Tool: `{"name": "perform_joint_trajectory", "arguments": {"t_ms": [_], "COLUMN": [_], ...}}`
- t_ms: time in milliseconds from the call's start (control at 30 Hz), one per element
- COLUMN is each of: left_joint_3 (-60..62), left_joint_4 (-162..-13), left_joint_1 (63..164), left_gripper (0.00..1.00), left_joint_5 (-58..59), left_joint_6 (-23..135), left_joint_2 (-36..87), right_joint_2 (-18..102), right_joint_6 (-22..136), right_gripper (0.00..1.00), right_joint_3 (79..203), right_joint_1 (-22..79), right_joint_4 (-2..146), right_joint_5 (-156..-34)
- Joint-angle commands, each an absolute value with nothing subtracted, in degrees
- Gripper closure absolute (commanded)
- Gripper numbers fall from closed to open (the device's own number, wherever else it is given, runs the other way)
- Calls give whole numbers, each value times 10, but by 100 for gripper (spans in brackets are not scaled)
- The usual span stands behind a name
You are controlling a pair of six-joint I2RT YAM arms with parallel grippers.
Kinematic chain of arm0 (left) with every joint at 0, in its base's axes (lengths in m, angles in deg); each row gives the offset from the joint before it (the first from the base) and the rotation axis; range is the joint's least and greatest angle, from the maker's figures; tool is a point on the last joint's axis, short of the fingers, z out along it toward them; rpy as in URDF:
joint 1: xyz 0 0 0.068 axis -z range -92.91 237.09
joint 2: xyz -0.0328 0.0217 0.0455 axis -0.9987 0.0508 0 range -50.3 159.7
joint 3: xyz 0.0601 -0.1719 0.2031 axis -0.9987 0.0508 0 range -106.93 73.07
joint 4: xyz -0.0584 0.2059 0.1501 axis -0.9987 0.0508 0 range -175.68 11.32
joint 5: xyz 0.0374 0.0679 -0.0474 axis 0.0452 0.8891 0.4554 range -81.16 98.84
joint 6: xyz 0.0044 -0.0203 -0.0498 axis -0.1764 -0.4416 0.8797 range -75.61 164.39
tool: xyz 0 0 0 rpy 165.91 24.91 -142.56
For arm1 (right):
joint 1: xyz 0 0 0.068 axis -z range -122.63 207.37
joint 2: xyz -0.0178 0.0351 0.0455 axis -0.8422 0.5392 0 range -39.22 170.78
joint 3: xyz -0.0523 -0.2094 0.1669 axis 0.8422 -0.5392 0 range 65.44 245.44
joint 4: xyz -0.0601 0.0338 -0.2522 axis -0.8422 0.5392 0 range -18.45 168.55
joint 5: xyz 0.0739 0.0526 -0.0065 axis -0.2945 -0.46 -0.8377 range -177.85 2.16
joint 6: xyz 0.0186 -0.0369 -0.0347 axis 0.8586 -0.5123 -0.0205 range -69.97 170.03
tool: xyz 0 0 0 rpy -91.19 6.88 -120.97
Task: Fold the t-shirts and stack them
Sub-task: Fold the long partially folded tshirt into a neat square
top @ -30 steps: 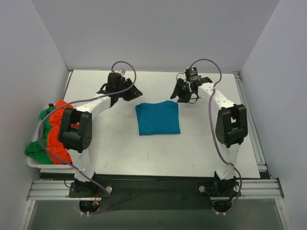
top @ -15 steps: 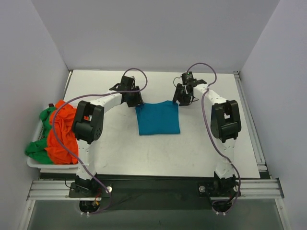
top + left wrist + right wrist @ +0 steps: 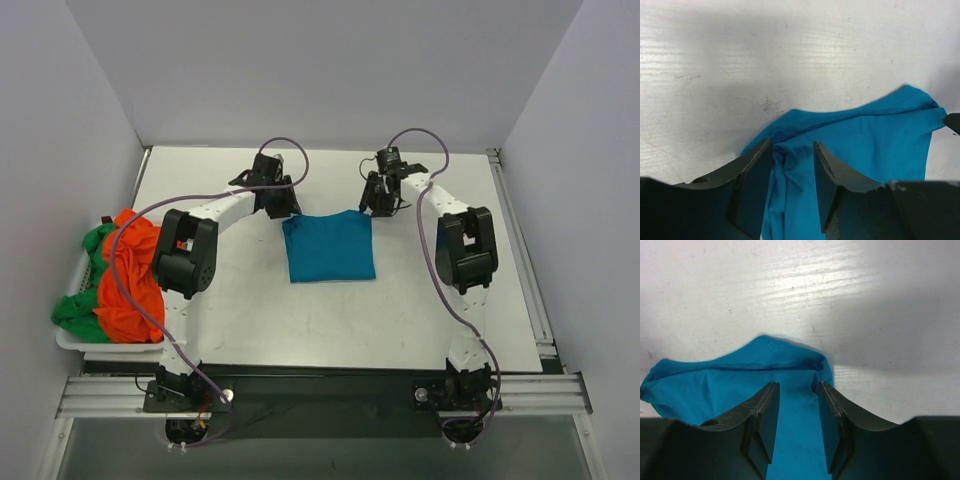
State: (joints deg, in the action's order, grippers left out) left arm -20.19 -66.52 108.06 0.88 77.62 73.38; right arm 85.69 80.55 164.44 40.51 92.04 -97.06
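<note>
A teal-blue t-shirt (image 3: pixel 328 247) lies folded into a rectangle at the table's middle. My left gripper (image 3: pixel 285 208) is at its far left corner and my right gripper (image 3: pixel 372 205) at its far right corner. In the left wrist view the left gripper (image 3: pixel 792 145) is part open, with bunched teal cloth (image 3: pixel 875 135) between the jaws. In the right wrist view the right gripper (image 3: pixel 797 386) is part open astride the teal shirt's (image 3: pixel 715 385) corner. An orange t-shirt (image 3: pixel 125 290) and a green t-shirt (image 3: pixel 75 312) lie heaped at the left.
A white basket (image 3: pixel 75 342) at the table's left edge holds the orange and green shirts. White walls close in the back and sides. The table surface (image 3: pixel 250 300) is bare white around the teal shirt.
Both grippers have come down and inward from above the table's back onto the teal shirt's far corners. In the last half second they moved very little.
</note>
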Motion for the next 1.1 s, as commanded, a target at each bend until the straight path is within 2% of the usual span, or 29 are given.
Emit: {"name": "perform_joint_trajectory", "arguments": {"t_ms": [0,267,400,533,567,633,667,733,1067], "left_joint_3": [-238,-243,-245,-245,-245,-245,-245,-242,-201], "left_joint_4": [-674,-673,-671,-670,-670,-669,-668,-667,-680], "left_joint_1": [1086,1093,1097,1097,1097,1097,1097,1095,1070], "left_gripper": [52,55,58,71,80,88,96,100,100], "left_joint_5": [-3,-4,-3,-4,-4,-2,0,2,-2], "left_joint_6": [768,766,766,766,766,766,765,764,769], "left_joint_2": [743,754,759,755,752,742,737,721,687], "right_joint_2": [873,887,888,885,883,880,874,868,858], "right_joint_6": [809,820,825,828,830,832,835,837,845], "right_gripper": [63,64,73,81,84,93,96,100,100], "right_joint_3": [1669,1672,1674,1674,1674,1670,1670,1664,1666], "right_joint_1": [408,408,408,409,410,412,415,418,435], "right_joint_4": [933,931,931,931,931,931,932,931,926], "right_joint_5": [-964,-970,-971,-971,-971,-971,-972,-972,-975]}}
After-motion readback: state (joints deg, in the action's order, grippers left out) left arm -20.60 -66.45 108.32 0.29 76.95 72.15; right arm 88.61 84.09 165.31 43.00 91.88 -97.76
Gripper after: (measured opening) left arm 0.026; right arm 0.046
